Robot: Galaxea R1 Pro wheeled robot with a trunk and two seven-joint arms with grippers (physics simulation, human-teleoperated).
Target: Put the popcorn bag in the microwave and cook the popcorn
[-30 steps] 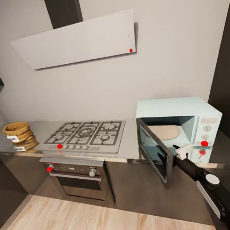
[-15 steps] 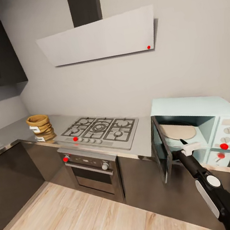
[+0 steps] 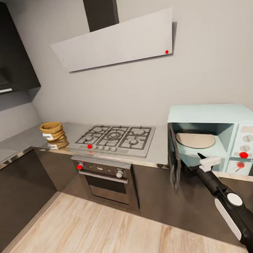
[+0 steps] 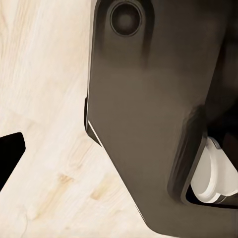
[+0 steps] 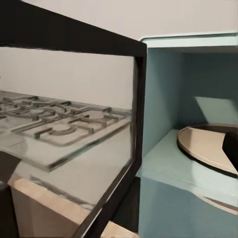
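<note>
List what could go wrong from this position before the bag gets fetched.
The microwave door stands swung out over the counter edge with the right gripper just at the opening; pulling that arm back carelessly could knock the door shut. The popcorn bag sits far off at the counter's corner, beyond the gas hob, so the base must travel and might clip the open door.

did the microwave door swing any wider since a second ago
Yes. Judged against the microwave body, its door has swung further out, now edge-on to the head camera, leaving the turntable inside fully exposed.
</note>
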